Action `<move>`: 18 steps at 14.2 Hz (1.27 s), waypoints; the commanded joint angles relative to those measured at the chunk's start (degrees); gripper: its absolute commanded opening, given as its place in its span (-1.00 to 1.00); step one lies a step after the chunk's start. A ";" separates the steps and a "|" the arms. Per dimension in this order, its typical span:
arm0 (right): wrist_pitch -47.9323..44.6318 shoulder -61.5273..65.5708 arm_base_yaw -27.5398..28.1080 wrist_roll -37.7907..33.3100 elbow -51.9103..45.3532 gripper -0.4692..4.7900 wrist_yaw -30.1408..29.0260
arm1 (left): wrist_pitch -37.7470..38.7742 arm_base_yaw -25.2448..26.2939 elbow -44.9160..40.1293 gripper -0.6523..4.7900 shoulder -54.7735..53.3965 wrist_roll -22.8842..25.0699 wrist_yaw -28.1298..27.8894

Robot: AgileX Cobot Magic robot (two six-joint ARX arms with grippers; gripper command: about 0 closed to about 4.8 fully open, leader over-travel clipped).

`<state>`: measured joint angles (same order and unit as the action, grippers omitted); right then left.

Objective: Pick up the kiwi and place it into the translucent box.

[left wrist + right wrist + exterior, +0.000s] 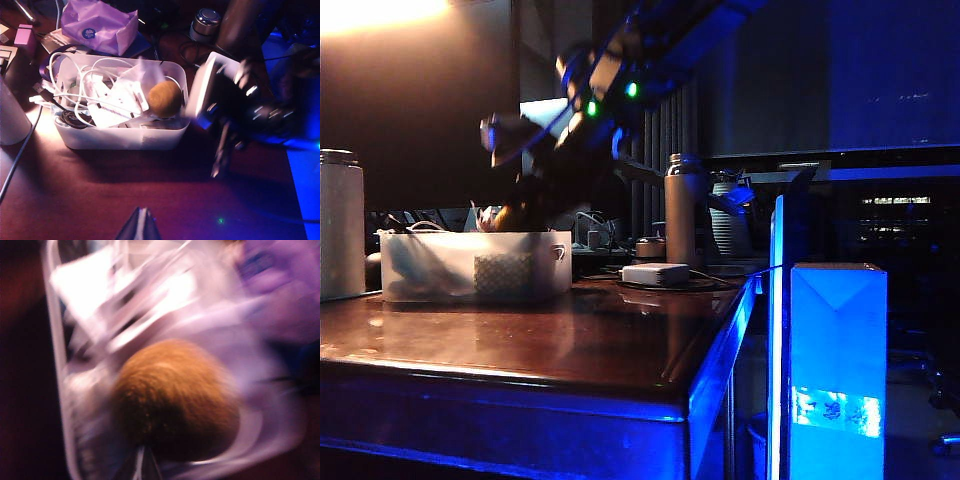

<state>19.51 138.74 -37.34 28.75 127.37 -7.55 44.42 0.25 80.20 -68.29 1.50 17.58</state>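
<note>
Closest to the ext. cam: blue-lit carton [838,370] standing off the table's front corner, just past the glowing edge of the dark wooden table [550,345]. On the tabletop, further back on the left, sits the translucent box [475,265], low and frosted, small handle on its right end, clutter showing through the wall. Beside it at far left, a tall white cylinder [340,225]. Right of the box, a small white adapter [655,273], and behind that a metal bottle [682,205].

Right arm comes down from upper centre w/ green LEDs lit, blurred; right gripper [510,215] is at the box's top, over its contents. In the right wrist view its tips [143,464] are pressed together w/ no gap, right up against the kiwi [175,400], which takes up the middle of the frame and lies inside the box [55,355] among white wrappers; nothing pinched.

Left wrist view: left gripper [140,226] hangs over bare table, well short of the box [120,137]; tips meet in a point, so closed, empty. Kiwi [164,98] rests in the box's end nearest the right arm's blurred wrist [235,100], on top of white cables and packets. Beyond the box: purple bag [100,25], small round speaker [205,20].
</note>
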 commanded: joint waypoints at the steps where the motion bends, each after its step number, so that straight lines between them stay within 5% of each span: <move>1: -1.53 -4.92 -0.11 -0.24 0.35 -0.84 3.21 | -0.35 0.00 0.24 -0.71 0.11 0.02 0.26; 10: -1.68 -24.20 0.04 -5.18 0.35 -0.84 10.64 | -1.36 -0.07 0.35 -0.72 1.92 0.02 5.81; 14: 1.18 -41.05 0.07 -4.96 0.35 -0.84 12.66 | -9.07 -0.07 0.33 -0.71 12.96 -2.71 5.79; 18: 13.40 -59.56 0.04 -4.98 0.33 -0.84 13.05 | -5.66 -0.04 0.28 -0.71 28.52 -4.00 5.57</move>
<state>29.91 81.80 -37.26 23.92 127.52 5.23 37.43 0.23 80.31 -41.60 -2.42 22.98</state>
